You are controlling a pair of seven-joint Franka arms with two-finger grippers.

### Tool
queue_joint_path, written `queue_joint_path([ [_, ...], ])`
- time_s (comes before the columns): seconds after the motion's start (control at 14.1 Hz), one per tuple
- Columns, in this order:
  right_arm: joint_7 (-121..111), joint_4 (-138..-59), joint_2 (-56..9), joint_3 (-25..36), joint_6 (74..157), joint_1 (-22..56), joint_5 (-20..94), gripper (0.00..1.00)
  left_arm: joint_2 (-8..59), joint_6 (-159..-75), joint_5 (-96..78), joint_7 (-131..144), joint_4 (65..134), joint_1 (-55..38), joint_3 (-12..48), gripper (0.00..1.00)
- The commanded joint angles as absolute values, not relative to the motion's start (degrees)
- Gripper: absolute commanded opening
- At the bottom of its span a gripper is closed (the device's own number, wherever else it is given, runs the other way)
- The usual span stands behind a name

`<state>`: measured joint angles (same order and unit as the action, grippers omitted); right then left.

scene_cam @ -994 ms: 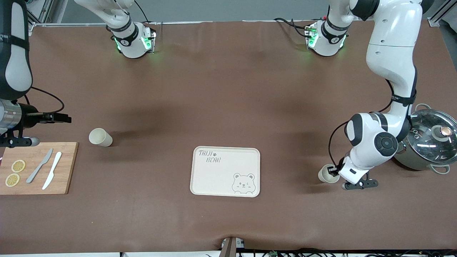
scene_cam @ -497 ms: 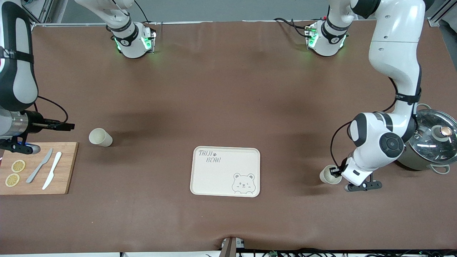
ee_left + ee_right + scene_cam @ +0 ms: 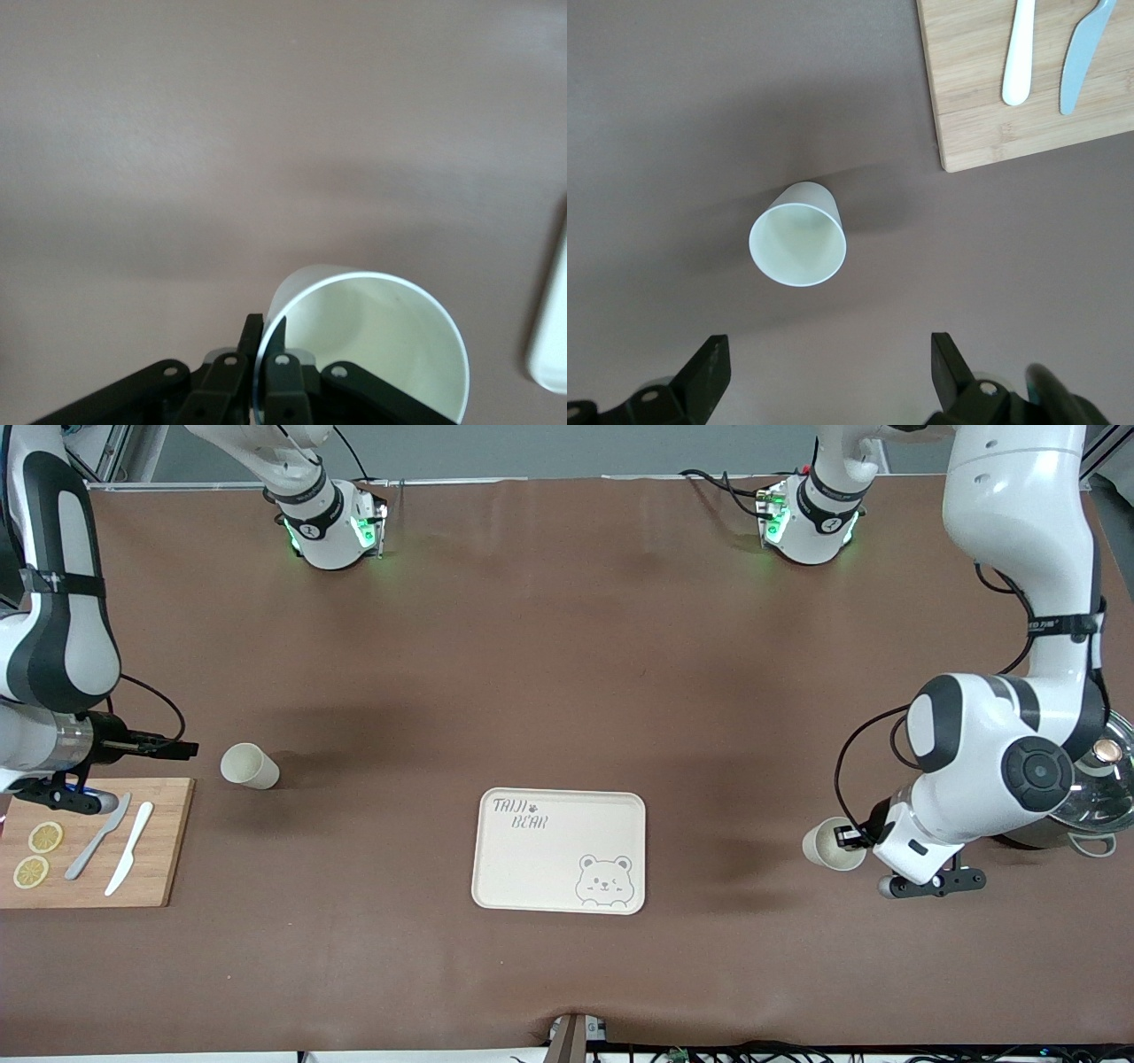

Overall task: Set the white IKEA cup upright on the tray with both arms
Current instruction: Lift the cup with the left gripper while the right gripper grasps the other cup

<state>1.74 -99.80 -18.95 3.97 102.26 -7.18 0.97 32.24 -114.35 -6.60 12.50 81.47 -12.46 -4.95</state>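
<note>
1. The tray point(image 3: 558, 850) lies flat near the front camera, midway along the table, with nothing on it; neither cup has been placed yet.
2. The left gripper point(image 3: 852, 838) holds one white cup point(image 3: 831, 844) over the cloth toward the left arm's end, beside the tray but well apart from it. In the left wrist view its fingers point(image 3: 266, 354) pinch the cup's rim point(image 3: 372, 354), one inside and one outside.
3. A second cup point(image 3: 249, 765) stands upright on the table, farther back, toward the right arm's end, beside the cutting board point(image 3: 93, 841).
4. The right gripper point(image 3: 182, 749) hangs just beside that cup, fingers point(image 3: 709, 372) spread wide, gripping nothing.
5. Judged from this, both placements remain.
6. The pot point(image 3: 1094, 802) is mostly hidden by the left arm; whether the held cup has cleared the cloth is hard to tell.
</note>
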Motion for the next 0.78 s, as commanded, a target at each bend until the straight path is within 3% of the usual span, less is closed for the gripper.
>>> queue_joint_path([
  [0.0, 2.72, -103.35, -17.75, 3.16, 104.94, -8.09, 0.18, 1.0, 32.69, -108.82, -6.86, 17.13, 76.57, -15.46, -5.8, 0.0],
  [0.71, 2.81, -113.28, -17.93, 3.16, 120.21, -8.09, 0.26, 1.0, 36.2, -103.1, -7.03, 27.32, 65.67, -23.28, -5.89, 0.0],
])
